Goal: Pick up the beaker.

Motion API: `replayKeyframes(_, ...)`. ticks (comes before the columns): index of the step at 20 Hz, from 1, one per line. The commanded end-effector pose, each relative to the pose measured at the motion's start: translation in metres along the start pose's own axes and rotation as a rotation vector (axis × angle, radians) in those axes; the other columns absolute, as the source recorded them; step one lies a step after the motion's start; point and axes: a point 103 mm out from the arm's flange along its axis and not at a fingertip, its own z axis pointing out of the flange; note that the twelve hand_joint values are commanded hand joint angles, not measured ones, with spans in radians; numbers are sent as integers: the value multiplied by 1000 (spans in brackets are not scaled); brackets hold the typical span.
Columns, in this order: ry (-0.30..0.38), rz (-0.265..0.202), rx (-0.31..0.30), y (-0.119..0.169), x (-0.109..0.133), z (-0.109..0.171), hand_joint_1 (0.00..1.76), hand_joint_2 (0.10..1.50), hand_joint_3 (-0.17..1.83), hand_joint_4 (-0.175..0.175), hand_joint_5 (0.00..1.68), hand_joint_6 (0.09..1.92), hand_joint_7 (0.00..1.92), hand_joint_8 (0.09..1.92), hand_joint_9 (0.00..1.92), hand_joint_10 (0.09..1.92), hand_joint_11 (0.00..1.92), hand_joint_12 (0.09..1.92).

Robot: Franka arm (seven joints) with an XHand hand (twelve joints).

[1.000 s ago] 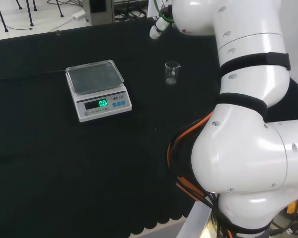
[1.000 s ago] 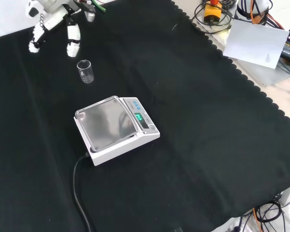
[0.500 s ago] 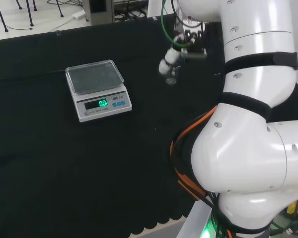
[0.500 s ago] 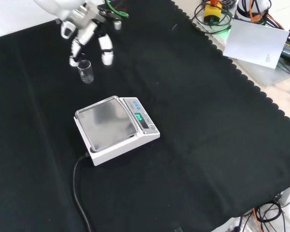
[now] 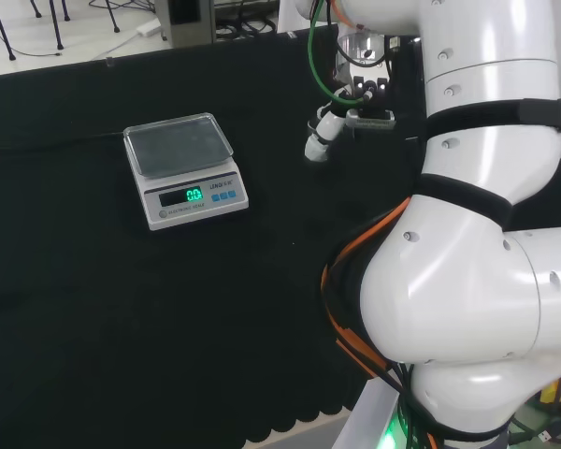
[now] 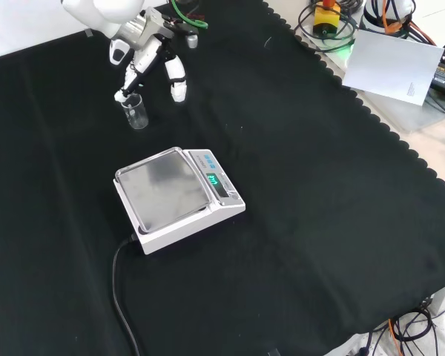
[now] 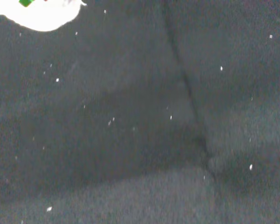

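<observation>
A small clear glass beaker [image 6: 136,114] stands upright on the black cloth, beyond the scale in the front view. The black and white hand [image 6: 143,46] hangs just above and behind it. Its fingers [image 6: 131,76] are straight and spread, and one fingertip reaches down to the beaker's rim. The thumb [image 6: 176,77] stands apart to the right of the beaker and touches nothing. In the head view the hand [image 5: 320,140] covers most of the beaker. The wrist view looks at black cloth past a blurred white part of the hand [image 7: 42,16].
A white digital scale [image 6: 178,196] with a lit display stands nearer the camera than the beaker in the front view, and its cable [image 6: 119,297] runs toward the front edge. The arm's white links [image 5: 467,281] rise at the head view's right. Paper [image 6: 397,63] and cables lie off the cloth.
The hand came down from the cloth's far corner to the beaker and now hangs over it with a fingertip at the rim. The beaker has shifted slightly to the right and nearer the camera in the front view; the scale has not moved.
</observation>
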Motion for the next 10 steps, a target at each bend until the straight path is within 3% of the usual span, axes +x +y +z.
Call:
replayKeyframes(1,-26,-14,-129,-4,9,-42,787,552,392,60,0,87,0,87,0,581,9,1519)
replayKeyframes(5,-52,-23,-166,-13,16,-57,785,555,386,61,0,87,13,87,0,605,11,1520)
replayKeyframes(10,-51,-22,-147,-7,15,-52,783,560,378,61,0,87,27,87,0,647,24,1520)
